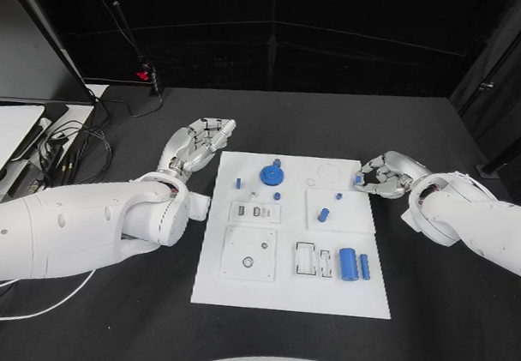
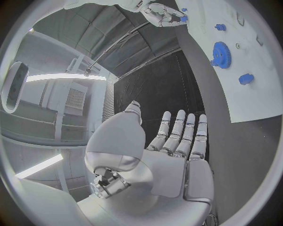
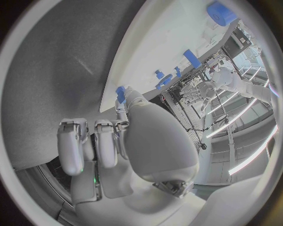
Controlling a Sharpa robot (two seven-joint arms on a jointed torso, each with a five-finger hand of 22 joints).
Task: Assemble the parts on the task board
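Blue bit pinched in my right hand (image 1: pixel 383 178), a small peg (image 3: pixel 120 91) between thumb and a finger, just by the far right corner of the white board (image 1: pixel 324 299). Left hand (image 1: pixel 199 146) is flat and spread, holding nothing, parked on the black table (image 1: pixel 98 320) beside the board, with the gear (image 1: pixel 272 176) off to its right. I'd say I'm mid-pick, so next is finding its hole. Can't make out the peg's full shape; my fingers cover most of it.
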